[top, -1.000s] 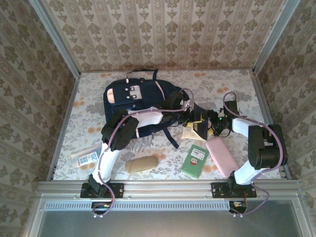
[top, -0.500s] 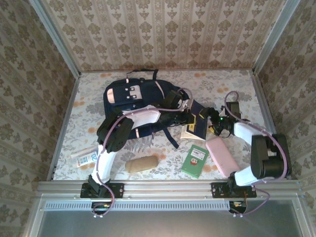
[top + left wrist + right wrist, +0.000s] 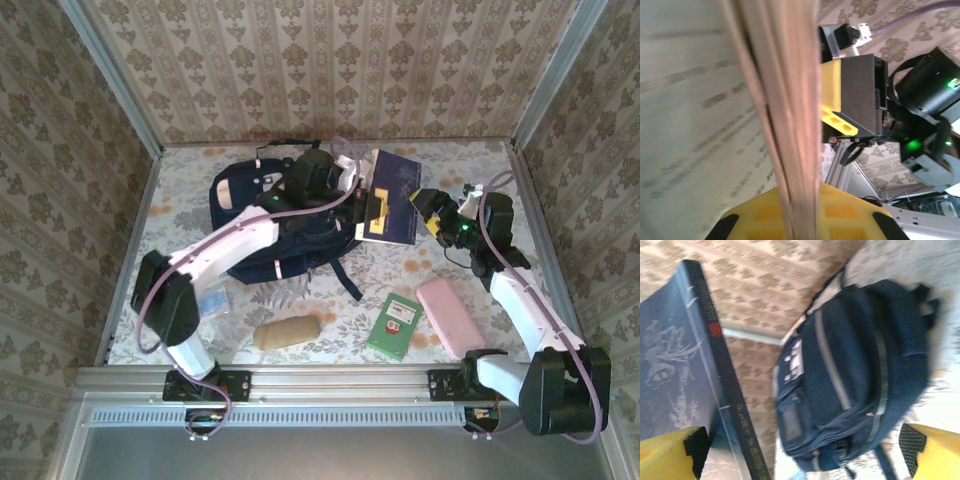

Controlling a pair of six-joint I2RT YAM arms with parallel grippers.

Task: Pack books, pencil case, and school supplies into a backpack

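Left gripper (image 3: 377, 216) tight on dark navy book (image 3: 397, 182) beside backpack (image 3: 250, 200); right gripper (image 3: 429, 208) spread wide, just beside book.

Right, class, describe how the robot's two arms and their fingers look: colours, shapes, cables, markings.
The left arm and right arm have white tubular links between chunky black joints. A pale lilac cable loops along each. The fingers are yellow blocks with black textured pads. A green light glows on the right arm's black wrist housing.

Left claw (image 3: 373, 214) raised navy book (image 3: 396, 188) beside backpack (image 3: 248, 192), right claw (image 3: 427, 207) opened
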